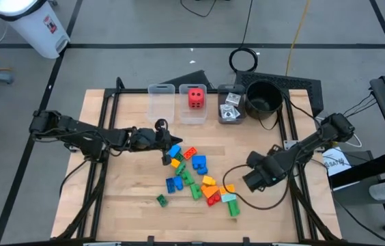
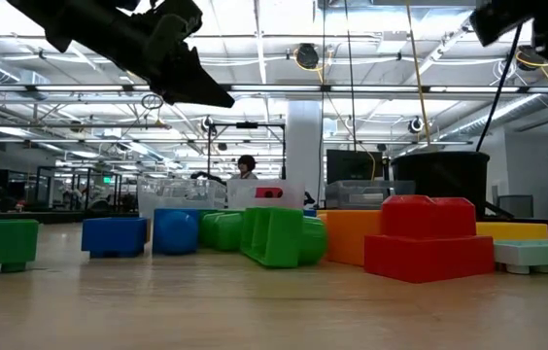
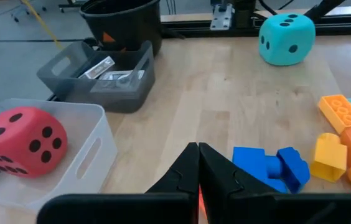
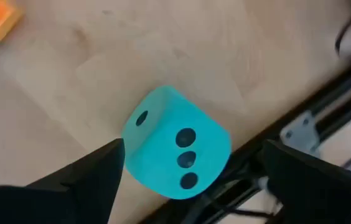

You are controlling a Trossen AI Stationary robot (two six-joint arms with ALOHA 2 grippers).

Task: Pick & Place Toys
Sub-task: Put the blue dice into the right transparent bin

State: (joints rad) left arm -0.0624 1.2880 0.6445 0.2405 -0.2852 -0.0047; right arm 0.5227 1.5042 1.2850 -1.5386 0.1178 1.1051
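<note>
Teal die (image 4: 177,144) directly ahead of right gripper (image 4: 191,163), below its spread jaws; left gripper (image 3: 198,163) jaws together, farther off.

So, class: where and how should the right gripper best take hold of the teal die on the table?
Probably from above, pinching two opposite flat faces of the teal die. It rests on the table near the edge, and the open right gripper is still above it, so coming down and turning to line up with it before closing should squeeze parallel faces rather than corners.
</note>
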